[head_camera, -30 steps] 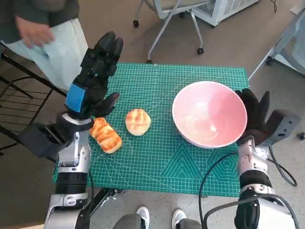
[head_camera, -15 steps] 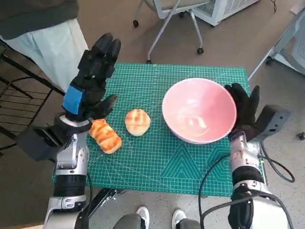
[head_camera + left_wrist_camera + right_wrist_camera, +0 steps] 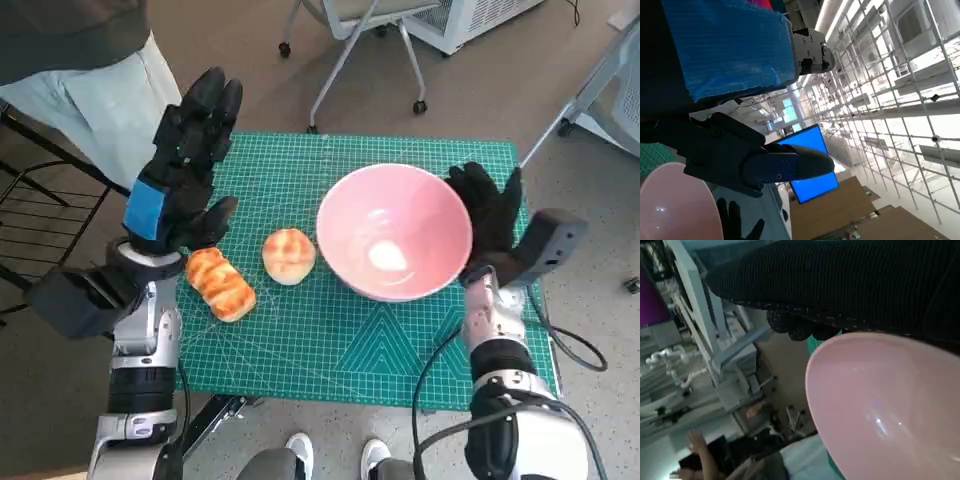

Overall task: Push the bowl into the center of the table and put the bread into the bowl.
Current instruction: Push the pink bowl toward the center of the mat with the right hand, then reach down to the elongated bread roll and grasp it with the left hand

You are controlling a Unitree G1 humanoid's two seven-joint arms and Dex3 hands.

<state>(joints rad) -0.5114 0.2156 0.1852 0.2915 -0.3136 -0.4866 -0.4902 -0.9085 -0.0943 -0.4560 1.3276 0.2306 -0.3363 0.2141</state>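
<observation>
A big pink bowl (image 3: 393,231) stands on the green cutting mat (image 3: 300,330), right of the middle; it also shows in the right wrist view (image 3: 890,410) and at the edge of the left wrist view (image 3: 675,205). My gloved right hand (image 3: 487,213) presses flat against the bowl's right side, fingers spread. A round bun (image 3: 289,255) lies just left of the bowl. A long golden loaf (image 3: 220,283) lies further left. My left hand (image 3: 180,170) hangs raised above the loaf, fingers spread, holding nothing.
A person in pale clothing (image 3: 90,70) stands at the table's far left corner, also seen in the right wrist view (image 3: 705,460). An office chair base (image 3: 350,60) stands behind the table. A dark rack (image 3: 30,190) is on the left.
My right hand has pushed the bowl leftward, toward the middle and close to the round bun. My left hand has shifted slightly left. The person's hand has left the picture.
</observation>
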